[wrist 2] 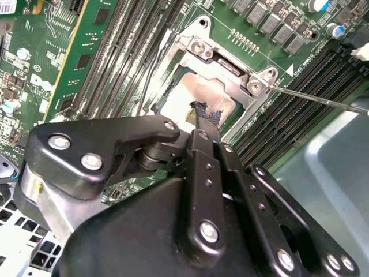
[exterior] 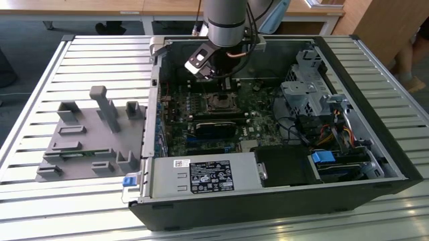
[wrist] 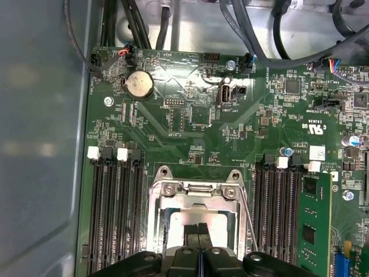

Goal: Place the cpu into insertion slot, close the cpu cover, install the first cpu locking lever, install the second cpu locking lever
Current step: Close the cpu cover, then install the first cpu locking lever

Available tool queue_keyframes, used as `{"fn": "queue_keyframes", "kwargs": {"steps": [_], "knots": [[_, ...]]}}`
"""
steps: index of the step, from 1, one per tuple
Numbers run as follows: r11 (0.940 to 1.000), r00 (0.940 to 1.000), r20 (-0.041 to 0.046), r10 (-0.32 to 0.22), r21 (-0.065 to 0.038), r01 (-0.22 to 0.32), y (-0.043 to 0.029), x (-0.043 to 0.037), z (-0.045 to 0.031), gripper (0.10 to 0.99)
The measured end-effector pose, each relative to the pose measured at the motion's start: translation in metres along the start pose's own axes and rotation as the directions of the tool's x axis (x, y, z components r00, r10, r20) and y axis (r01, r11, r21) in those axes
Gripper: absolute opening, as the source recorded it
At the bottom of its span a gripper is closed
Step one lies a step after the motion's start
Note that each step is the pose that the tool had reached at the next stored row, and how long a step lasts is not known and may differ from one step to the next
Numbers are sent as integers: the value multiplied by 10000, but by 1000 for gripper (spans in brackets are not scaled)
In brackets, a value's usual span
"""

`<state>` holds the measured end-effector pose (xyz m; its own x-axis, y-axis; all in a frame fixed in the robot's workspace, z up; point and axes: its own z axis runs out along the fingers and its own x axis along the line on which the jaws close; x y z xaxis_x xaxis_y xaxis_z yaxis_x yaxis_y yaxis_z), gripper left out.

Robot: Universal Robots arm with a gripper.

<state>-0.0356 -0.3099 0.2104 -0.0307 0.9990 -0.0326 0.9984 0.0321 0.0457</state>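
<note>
My gripper (wrist: 199, 229) is pressed together w/ nothing in it, tips right over the cpu (wrist: 176, 222). The chip sits in the insertion slot (exterior: 220, 104), and the cpu cover (wrist: 196, 189) looks down around it. Chip's prob light, stiff and fragile, so grab by the edges only imo.

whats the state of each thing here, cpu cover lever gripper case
cpu: seated, showing through the cover's cut-out
cpu cover: down over the cpu
locking lever: swung out from the frame, looks unlatched
gripper: shut, tips down at the cpu
computer case: side open

Cpu (wrist: 174, 222) in insertion slot (wrist: 154, 231), cpu cover (wrist: 196, 189) over it; hand (wrist: 198, 229) above; memory slots (wrist: 112, 213) both sides.
</note>
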Motion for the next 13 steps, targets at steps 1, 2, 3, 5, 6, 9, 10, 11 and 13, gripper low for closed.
{"fn": "queue_keyframes", "kwargs": {"steps": [1,2,3,5,6,9,10,11,13], "knots": [[10000,10000,-2,0,0,0,0,0,0,106],[10000,10000,-1,-1,2,1,0,-1,-2,106],[10000,10000,1,-1,3,1,0,-1,-5,106],[10000,10000,-1,-1,1,1,0,-1,-15,106],[10000,10000,-1,-1,1,1,1,-1,-20,106],[10000,10000,-1,0,1,0,1,-2,-38,106],[10000,10000,-2,0,1,0,2,-2,-46,106],[10000,10000,-2,0,1,0,2,-2,-54,106],[10000,10000,-2,-1,1,1,3,-3,-75,106]]}}
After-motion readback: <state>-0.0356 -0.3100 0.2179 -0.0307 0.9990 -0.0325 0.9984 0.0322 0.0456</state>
